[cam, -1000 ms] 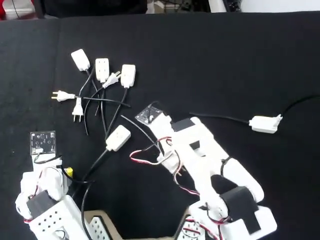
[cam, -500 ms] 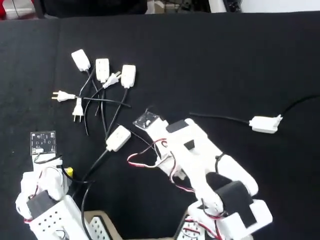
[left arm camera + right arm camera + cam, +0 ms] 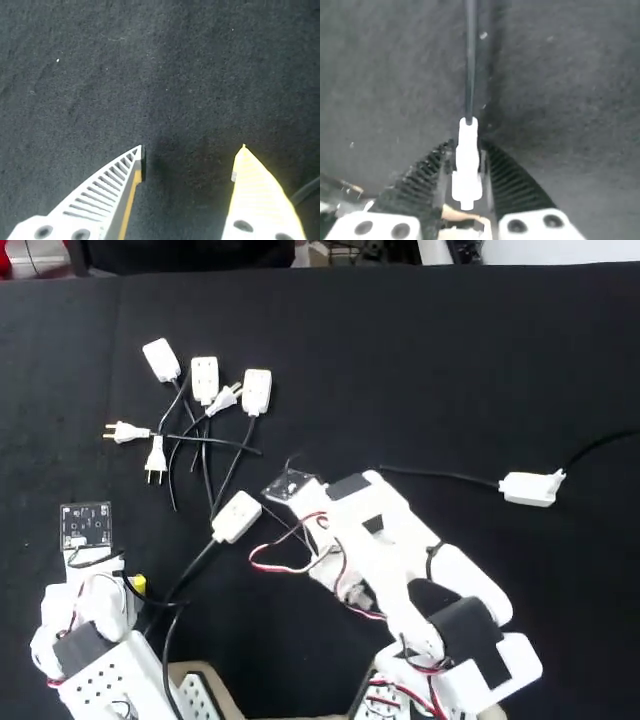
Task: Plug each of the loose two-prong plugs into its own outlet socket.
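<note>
My right gripper is shut on a white two-prong plug, whose black cord runs away over the cloth. In the high view the right arm's wrist hangs just right of a white outlet socket. Three more sockets lie at the back left among tangled cords, with loose plugs near them. My left gripper stands open over bare black cloth at the front left, nothing between its fingers.
A further socket with a plug seated in it lies at the right, its cord trailing off the edge. The black cloth covers the table. The left arm's base sits at the front-left corner.
The right arm has shifted slightly toward the front with the plug in its grip, closing on the near socket. The left arm has not moved.
</note>
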### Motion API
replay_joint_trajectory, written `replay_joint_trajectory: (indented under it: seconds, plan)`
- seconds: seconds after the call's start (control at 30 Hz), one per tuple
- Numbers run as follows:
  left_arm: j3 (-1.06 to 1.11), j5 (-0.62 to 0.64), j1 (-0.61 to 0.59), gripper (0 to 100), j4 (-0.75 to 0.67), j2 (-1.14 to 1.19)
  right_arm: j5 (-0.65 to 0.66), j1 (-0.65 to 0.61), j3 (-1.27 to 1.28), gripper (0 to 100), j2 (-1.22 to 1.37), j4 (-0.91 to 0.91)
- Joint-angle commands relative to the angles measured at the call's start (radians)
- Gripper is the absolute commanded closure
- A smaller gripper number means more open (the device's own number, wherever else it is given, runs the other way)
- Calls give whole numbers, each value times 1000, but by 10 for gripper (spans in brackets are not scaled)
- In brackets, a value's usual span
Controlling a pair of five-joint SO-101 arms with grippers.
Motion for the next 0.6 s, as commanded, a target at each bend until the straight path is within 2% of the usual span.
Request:
replay_joint_trajectory:
  seconds: [0.0,0.13,0.43,0.57]
  plan:
    - [-5,2,8,712,-15,-3,-8,-43,-77,884,-1,57]
    - [-5,2,8,712,-15,-3,-46,-114,-82,858,7,63]
    - [-5,2,8,712,-15,-3,-68,-130,-128,988,262,-14]
    - [-5,2,8,712,-15,-3,-69,-130,-166,986,286,-9]
